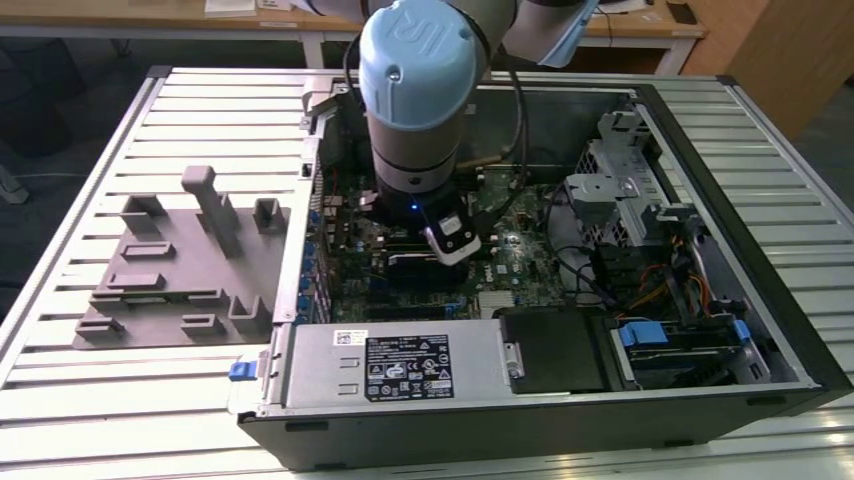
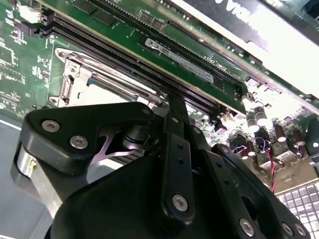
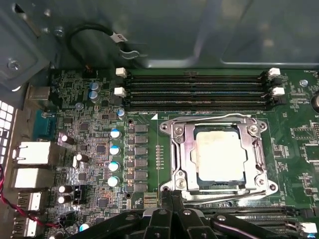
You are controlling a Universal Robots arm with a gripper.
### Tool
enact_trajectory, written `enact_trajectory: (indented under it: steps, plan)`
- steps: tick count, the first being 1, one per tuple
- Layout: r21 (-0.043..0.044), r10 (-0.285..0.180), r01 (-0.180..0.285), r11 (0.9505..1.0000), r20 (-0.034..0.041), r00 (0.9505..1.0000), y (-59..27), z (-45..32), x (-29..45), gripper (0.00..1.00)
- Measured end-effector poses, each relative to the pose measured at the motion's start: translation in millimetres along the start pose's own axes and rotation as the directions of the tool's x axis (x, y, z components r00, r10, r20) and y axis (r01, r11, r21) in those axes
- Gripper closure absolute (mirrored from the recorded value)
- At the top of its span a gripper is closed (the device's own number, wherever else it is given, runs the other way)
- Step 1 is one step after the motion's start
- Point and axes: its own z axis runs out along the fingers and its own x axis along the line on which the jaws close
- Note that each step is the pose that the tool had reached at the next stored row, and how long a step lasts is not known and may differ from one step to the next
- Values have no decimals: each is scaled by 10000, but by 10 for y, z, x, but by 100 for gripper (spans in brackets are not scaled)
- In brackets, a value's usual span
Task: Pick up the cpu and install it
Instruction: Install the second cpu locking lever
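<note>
The cpu (image 3: 220,152) lies flat inside the metal socket frame (image 3: 182,149) on the green motherboard (image 3: 144,199), just beside the memory slots (image 3: 194,90) (silver top facing up). The gripper (image 3: 174,211) hangs close above the board inside the open computer case (image 1: 534,400); its fingers are shut on nothing. A grey fixture tray (image 1: 174,270) rests on the counter (image 1: 80,400).

Black label with white print and symbols on the power supply (image 1: 407,367), too small to read, small white sticker (image 1: 350,337) beside it, cut-off white lettering on a black card (image 2: 239,7), printed strip on a memory stick (image 2: 184,59), unreadable tag on a cable (image 3: 118,36)
</note>
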Motion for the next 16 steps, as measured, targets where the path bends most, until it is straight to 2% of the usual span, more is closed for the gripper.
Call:
enact_trajectory:
  steps: [16]
  plan:
    - [-15,-67,67,10000,20,10000,50,37,22,89]
